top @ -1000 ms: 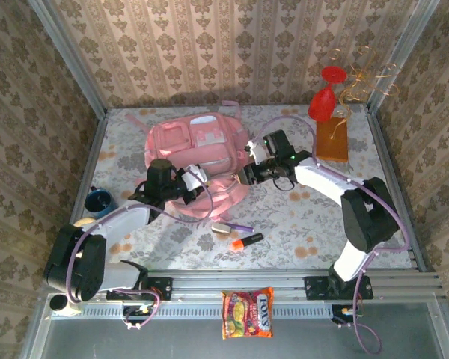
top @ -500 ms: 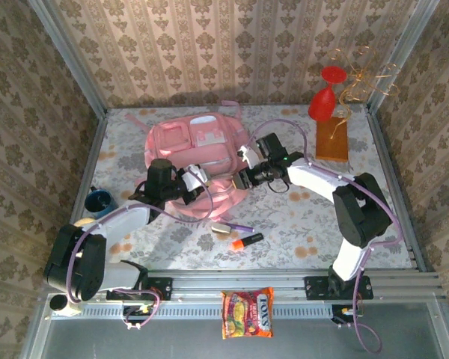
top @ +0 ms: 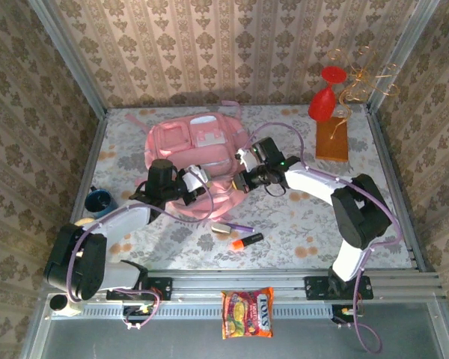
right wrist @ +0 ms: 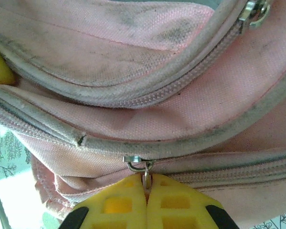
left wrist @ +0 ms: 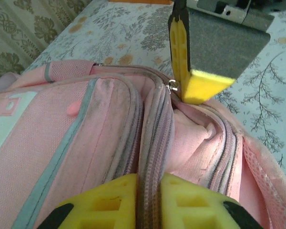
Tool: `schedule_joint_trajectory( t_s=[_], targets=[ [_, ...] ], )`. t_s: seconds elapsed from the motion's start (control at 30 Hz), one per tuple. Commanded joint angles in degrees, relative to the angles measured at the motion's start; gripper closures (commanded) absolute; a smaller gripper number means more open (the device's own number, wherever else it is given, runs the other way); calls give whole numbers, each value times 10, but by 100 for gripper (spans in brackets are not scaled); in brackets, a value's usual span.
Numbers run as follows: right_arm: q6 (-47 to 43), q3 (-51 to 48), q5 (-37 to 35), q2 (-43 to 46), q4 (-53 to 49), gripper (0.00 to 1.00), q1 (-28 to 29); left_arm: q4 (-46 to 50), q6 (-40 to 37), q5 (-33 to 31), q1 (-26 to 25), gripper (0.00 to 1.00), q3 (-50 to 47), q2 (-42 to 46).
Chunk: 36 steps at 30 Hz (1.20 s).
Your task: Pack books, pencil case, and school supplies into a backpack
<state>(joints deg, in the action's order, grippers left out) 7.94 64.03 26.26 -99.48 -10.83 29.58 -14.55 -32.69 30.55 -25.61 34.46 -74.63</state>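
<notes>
Pink fabric backpack (top: 194, 142) lies on the floral tablecloth (top: 307, 224) beyond both grippers. Each arm reaches forward low over the cloth, elbow bent outward. The left gripper (left wrist: 150, 199) has its yellow pads pressed together on a raised zip seam at the bag's near edge. The right gripper (right wrist: 147, 193) faces it across that same edge, close by, pinching a small metal zip pull (right wrist: 145, 169) between its closed fingertips. Nearer the bases than both grippers, an orange-and-black marker (top: 246, 241), a purple pen (top: 241, 226) and a small beige-white oblong piece (top: 221, 228) lie together. Bare cloth runs out to the right of the right gripper, up to an orange-brown slab (top: 332, 139) by the far right wall.
</notes>
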Motion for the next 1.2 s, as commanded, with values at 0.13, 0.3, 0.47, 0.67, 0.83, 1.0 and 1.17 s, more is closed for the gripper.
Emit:
schedule_joint_trajectory(
  t_s=[0.13,0.3,0.47,0.67,0.83,1.0,1.17],
  targets=[
    [36,-31,10,69,25,100,15,66,-56,-45,-60,44,58,20],
    [41,-31,14,89,30,100,29,91,-65,-54,-91,39,90,-7],
    [58,-40,29,106,59,100,38,134,-84,-65,-98,44,117,-45],
    [66,-50,36,109,83,100,45,121,-82,-48,-70,48,105,-61],
    [77,-49,42,107,103,100,47,124,-88,-51,-55,64,109,-77],
    [61,-29,-19,92,42,100,46,113,-90,-33,-31,94,111,-66],
    [53,14,-128,41,-66,100,32,60,-81,7,-9,100,86,-42]
  ],
)
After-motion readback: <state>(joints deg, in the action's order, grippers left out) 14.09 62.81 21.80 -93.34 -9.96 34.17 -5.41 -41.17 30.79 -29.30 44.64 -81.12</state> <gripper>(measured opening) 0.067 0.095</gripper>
